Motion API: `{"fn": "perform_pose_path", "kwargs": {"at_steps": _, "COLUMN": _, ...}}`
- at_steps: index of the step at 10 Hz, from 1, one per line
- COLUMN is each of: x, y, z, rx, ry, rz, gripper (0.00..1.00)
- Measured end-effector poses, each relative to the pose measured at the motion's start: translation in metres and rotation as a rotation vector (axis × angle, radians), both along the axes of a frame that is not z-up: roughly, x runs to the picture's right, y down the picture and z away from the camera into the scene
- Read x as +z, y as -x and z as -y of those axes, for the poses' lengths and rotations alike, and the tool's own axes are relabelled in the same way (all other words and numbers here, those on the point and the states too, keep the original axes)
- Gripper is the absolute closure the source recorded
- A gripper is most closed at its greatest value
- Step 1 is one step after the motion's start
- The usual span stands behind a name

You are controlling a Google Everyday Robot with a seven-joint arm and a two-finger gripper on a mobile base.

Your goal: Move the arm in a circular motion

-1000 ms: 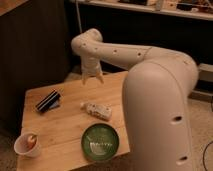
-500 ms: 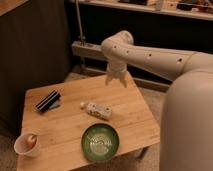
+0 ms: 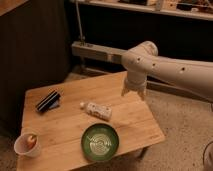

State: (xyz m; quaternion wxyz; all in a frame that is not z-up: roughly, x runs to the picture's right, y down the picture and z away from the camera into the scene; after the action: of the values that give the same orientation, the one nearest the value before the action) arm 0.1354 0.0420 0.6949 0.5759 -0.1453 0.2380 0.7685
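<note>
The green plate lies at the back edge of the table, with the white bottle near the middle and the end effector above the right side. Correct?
Not quite. The camera view shows the green plate at the front edge of the table. The white bottle is near the middle and the end effector above the right side, as stated.

Wooden table (image 3: pixel 140 125) bears green bowl (image 3: pixel 100 142), white bottle (image 3: pixel 98 109), dark case (image 3: pixel 48 100), cup (image 3: pixel 26 145); jaws above far-right edge.
</note>
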Motion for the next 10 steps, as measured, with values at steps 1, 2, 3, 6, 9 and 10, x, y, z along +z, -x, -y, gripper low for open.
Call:
{"fn": "perform_pose_path", "kwargs": {"at_steps": 1, "x": -0.008, "y": 0.005, "z": -0.012, "rx": -0.005, "ry": 0.005, "rz": 0.009, "gripper": 0.35}}
{"fn": "perform_pose_path", "kwargs": {"at_steps": 2, "x": -0.014, "y": 0.013, "z": -0.022, "rx": -0.014, "ry": 0.012, "rz": 0.021, "gripper": 0.35}}
{"fn": "perform_pose_path", "kwargs": {"at_steps": 3, "x": -0.021, "y": 0.032, "z": -0.035, "rx": -0.033, "ry": 0.025, "rz": 0.050, "gripper": 0.35}}
{"fn": "perform_pose_path", "kwargs": {"at_steps": 6, "x": -0.023, "y": 0.108, "z": -0.065, "rx": -0.092, "ry": 0.083, "rz": 0.153, "gripper": 0.35}}
{"fn": "perform_pose_path", "kwargs": {"at_steps": 9, "x": -0.015, "y": 0.204, "z": -0.082, "rx": -0.167, "ry": 0.142, "rz": 0.300, "gripper": 0.35}}
{"fn": "perform_pose_path", "kwargs": {"at_steps": 10, "x": -0.010, "y": 0.234, "z": -0.084, "rx": -0.189, "ry": 0.161, "rz": 0.362, "gripper": 0.35}}
